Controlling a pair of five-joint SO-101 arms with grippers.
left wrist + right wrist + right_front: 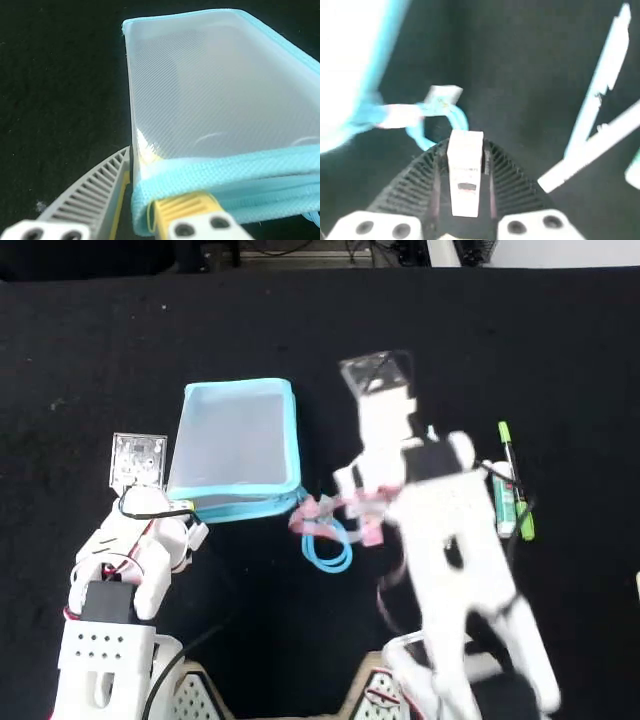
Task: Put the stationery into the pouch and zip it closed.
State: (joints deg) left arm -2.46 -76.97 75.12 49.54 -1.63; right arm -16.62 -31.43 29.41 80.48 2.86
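The light-blue translucent pouch (235, 445) lies flat left of centre, with a blue strap loop (326, 548) trailing off its near right corner. My left gripper (184, 512) is shut on the pouch's near left corner; in the left wrist view the gripper (137, 165) pinches the blue zipper rim (210, 172). My right gripper (350, 503) hovers beside the strap, shut on a small white eraser (465, 172). Ahead of this gripper (465, 141) are the strap (440, 117) and the pouch edge (350, 65). Pens (512, 485) lie to the right.
The black table (480, 350) stretches wide beyond the pouch and pens. The right arm's white body (460, 560) stands over the near centre-right. In the right wrist view, two light pens (600, 95) lie slanted beside the gripper.
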